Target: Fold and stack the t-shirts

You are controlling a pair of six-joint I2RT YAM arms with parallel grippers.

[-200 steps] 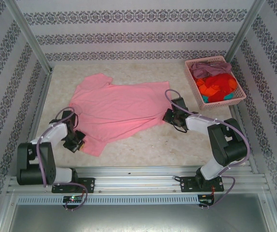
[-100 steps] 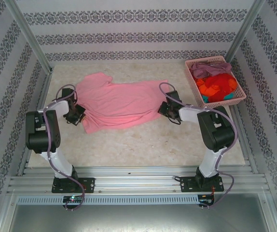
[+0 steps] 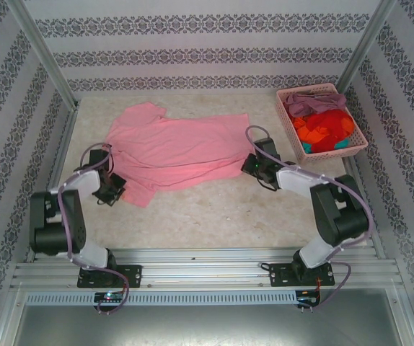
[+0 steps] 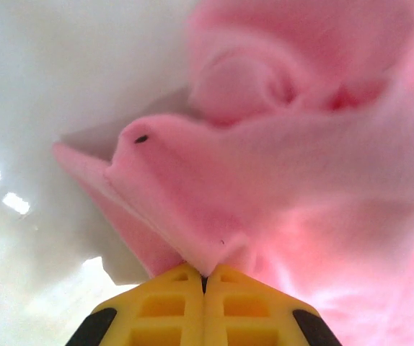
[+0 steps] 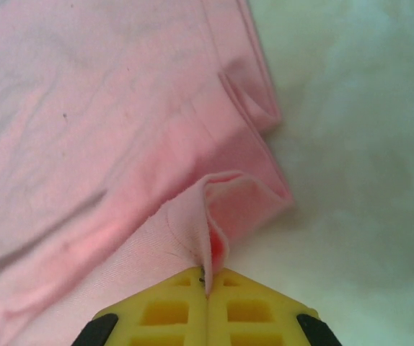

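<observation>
Across the middle of the counter (image 3: 214, 213), reaching from near its left edge toward the right, the light pink t-shirt (image 3: 174, 148) lies opened out but not flat. Its body is rumpled, one sleeve points toward the far left corner, and the near-left part is bunched into a fold.

The left gripper (image 4: 204, 277) is closed tight on that near-left bunch, its yellow jaws meeting with a pinch of pink cloth between them. The right gripper (image 5: 207, 282) is likewise closed, on a small raised loop of the hem at the shirt's right end. Both arms therefore have hold of the same garment, at opposite ends.

At the far right corner stands the pink basket (image 3: 288, 124), well apart from the pink shirt. It holds a dusty mauve shirt (image 3: 315, 99) at its far end, an orange-red one (image 3: 327, 128) heaped in the middle, and a strip of teal (image 3: 306, 148) showing along the near side. All three are loose and crumpled.

I judge the task to be at its beginning. No shirt is folded and no stack has been started on the counter. The pink shirt appears to be in the spreading or first-fold step, with both ends gripped for it. Its folding is to be finished, after which the shirts in the basket must each be taken out, folded and stacked.
</observation>
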